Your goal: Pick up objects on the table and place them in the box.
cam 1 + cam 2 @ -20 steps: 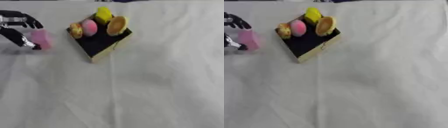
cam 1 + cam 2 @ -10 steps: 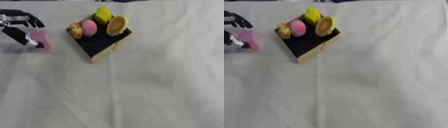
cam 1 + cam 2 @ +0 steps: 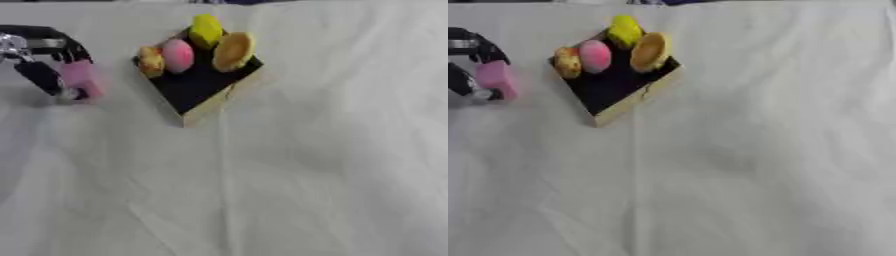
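**Four items boxed, a pink block in the left hand**

Four things sit in the box (image 3: 214, 95), which lies cornerwise at the upper middle of the frame on a white cloth (image 3: 306, 165). Its inside is black and its low wall pale tan. Along its upper edge, from left to right: a small orange lump (image 3: 151, 61), a pink egg shape (image 3: 178, 55), a yellow piece (image 3: 206, 29) at the top corner, and a tan round thing (image 3: 231, 51) leaning on its edge. The lower half of the box floor is bare.

At the upper left of the frame the left hand (image 3: 39, 60) comes in from the edge, black with silver at the wrist. Its fingers and thumb are curled round a pink block (image 3: 80, 79), which stands roughly upright between them, well left of the box. Whether the block touches the cloth cannot be told.

The right hand shows in neither view.
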`<state>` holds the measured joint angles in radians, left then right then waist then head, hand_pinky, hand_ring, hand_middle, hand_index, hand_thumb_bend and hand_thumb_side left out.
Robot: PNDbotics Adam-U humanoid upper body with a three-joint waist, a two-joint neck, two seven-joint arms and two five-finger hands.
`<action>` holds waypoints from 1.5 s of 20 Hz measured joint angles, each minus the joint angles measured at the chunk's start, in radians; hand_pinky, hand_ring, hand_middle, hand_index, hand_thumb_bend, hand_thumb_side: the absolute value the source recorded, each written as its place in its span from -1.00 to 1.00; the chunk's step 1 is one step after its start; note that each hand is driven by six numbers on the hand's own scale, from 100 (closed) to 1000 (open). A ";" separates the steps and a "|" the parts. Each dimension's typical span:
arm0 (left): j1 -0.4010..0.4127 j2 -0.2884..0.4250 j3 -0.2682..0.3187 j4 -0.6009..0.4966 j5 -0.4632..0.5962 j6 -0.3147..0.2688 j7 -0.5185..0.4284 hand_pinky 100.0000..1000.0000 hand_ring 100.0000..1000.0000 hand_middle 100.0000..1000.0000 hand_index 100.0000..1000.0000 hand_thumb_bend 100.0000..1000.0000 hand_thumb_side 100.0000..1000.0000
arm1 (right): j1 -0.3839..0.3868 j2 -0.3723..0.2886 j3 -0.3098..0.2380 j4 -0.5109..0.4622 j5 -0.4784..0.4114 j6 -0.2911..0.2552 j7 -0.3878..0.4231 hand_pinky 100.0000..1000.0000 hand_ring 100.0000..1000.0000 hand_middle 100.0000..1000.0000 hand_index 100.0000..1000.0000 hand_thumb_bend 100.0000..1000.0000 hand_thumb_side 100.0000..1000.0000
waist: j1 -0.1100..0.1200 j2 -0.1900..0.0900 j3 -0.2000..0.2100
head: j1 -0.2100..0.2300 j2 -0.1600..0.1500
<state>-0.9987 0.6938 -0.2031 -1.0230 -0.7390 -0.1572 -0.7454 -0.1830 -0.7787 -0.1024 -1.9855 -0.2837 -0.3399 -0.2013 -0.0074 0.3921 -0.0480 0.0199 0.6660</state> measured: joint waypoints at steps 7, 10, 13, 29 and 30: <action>0.000 -0.004 -0.003 -0.021 0.029 0.035 0.029 0.20 0.02 -0.21 0.12 -1.00 -0.83 | 0.007 0.001 0.000 0.000 0.000 0.003 -0.005 0.89 0.62 0.18 0.58 -1.00 -0.18 | 0.000 0.000 -0.001 | 0.000 0.000; 0.000 -0.004 -0.003 -0.054 0.056 0.049 0.038 0.19 -0.01 -0.25 0.07 -1.00 -0.82 | 0.008 0.001 0.000 0.000 0.000 0.002 -0.006 0.89 0.62 0.18 0.57 -1.00 -0.18 | 0.000 -0.001 -0.001 | 0.000 0.000; -0.003 -0.004 -0.003 -0.103 0.088 0.056 0.049 0.17 -0.03 -0.27 0.06 -1.00 -0.77 | 0.013 0.001 -0.001 0.000 -0.001 0.002 -0.007 0.89 0.62 0.18 0.57 -1.00 -0.18 | 0.000 -0.001 -0.001 | -0.001 0.000; -0.060 -0.128 -0.147 -0.396 0.284 0.078 -0.024 0.16 -0.02 -0.26 0.10 -1.00 -0.70 | -0.002 0.000 0.005 0.000 -0.019 -0.001 -0.003 0.89 0.62 0.17 0.57 -1.00 -0.18 | 0.000 -0.015 -0.008 | -0.024 0.011; -0.060 -0.135 -0.152 -0.395 0.282 0.090 -0.026 0.16 -0.02 -0.26 0.10 -1.00 -0.70 | -0.002 0.000 0.005 0.000 -0.021 0.000 -0.002 0.89 0.62 0.17 0.57 -1.00 -0.18 | 0.000 -0.015 -0.008 | -0.026 0.011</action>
<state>-1.0590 0.5584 -0.3552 -1.4176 -0.4567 -0.0669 -0.7717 -0.1852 -0.7787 -0.0976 -1.9855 -0.3050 -0.3402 -0.2035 -0.0074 0.3774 -0.0557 -0.0058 0.6769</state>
